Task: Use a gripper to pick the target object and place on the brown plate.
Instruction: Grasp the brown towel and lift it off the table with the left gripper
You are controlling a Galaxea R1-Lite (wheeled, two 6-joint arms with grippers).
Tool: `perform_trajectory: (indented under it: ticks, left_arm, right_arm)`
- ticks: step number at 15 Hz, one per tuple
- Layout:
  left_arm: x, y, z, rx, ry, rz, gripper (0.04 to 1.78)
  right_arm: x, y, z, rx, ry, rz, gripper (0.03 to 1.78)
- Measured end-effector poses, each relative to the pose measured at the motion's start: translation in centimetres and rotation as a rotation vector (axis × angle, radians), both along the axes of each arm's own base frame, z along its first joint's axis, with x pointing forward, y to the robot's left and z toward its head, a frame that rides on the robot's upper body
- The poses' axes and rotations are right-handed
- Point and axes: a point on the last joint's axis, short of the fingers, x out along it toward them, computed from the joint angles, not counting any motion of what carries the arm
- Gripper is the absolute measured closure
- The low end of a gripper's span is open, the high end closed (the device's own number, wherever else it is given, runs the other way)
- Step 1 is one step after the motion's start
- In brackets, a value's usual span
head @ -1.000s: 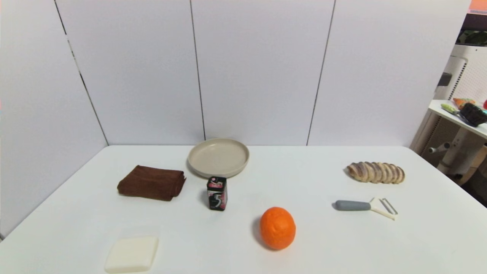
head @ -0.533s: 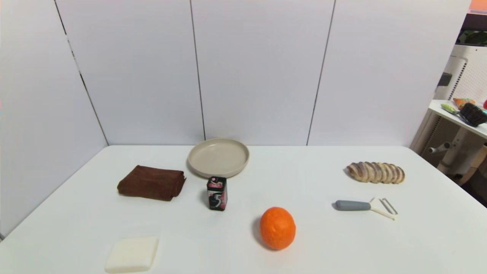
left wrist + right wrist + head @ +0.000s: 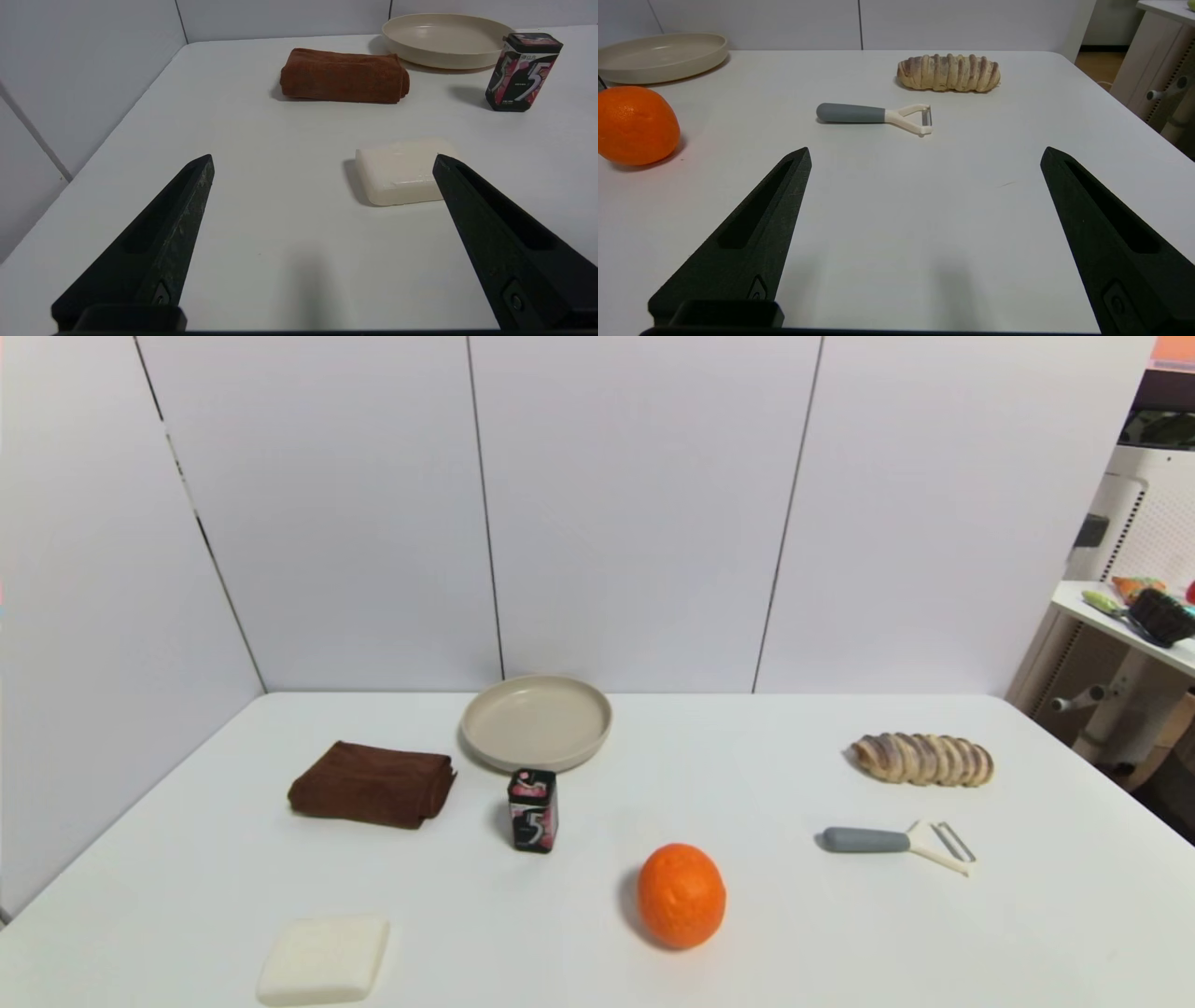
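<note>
The dark brown folded towel (image 3: 372, 785) lies on the white table at the left, just left of the round beige plate (image 3: 537, 721) at the back; both also show in the left wrist view, the towel (image 3: 344, 76) and the plate (image 3: 446, 39). Neither arm shows in the head view. My left gripper (image 3: 322, 161) is open and empty, high over the table's near left part, well short of the towel. My right gripper (image 3: 924, 156) is open and empty over the table's near right part.
A cream soap-like block (image 3: 324, 959) lies front left, also by the left gripper's tip (image 3: 402, 171). A gum box (image 3: 532, 810) stands before the plate. An orange (image 3: 681, 894), a grey-handled peeler (image 3: 896, 842) and a sliced bread loaf (image 3: 921, 759) lie to the right.
</note>
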Motion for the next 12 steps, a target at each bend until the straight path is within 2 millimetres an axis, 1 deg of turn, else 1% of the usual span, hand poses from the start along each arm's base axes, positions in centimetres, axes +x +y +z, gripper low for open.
perform_trajectory:
  ticks: [2, 4, 5, 8, 9, 11, 12]
  left_arm:
    - [1.2, 0.0, 2.6, 0.045, 0.026, 0.000, 0.13]
    - [3.4, 0.0, 5.8, 0.103, 0.063, 0.003, 0.13]
    - [4.8, 0.0, 7.8, 0.140, 0.083, 0.003, 0.13]
    - [9.6, 0.2, 14.7, 0.261, 0.111, -0.004, 0.13]
    - [11.4, 0.2, 16.6, 0.305, 0.133, -0.017, 0.13]
    - [15.3, 0.4, 19.6, 0.408, 0.201, -0.083, 0.13]
    - [17.7, 0.5, 20.5, 0.466, 0.257, -0.141, 0.13]
  right_arm:
    - [0.0, 0.0, 0.0, 0.000, -0.001, 0.000, 0.11]
    - [0.0, 0.0, 0.0, 0.000, -0.001, 0.000, 0.11]
    - [0.0, 0.0, 0.0, 0.000, 0.000, 0.000, 0.11]
    - [0.0, 0.0, 0.0, 0.000, 0.000, 0.000, 0.11]
    - [0.0, 0.0, 0.0, 0.000, 0.000, 0.000, 0.11]
    - [0.0, 0.0, 0.0, 0.000, 0.000, 0.000, 0.11]
    - [0.0, 0.0, 0.0, 0.000, 0.000, 0.000, 0.11]
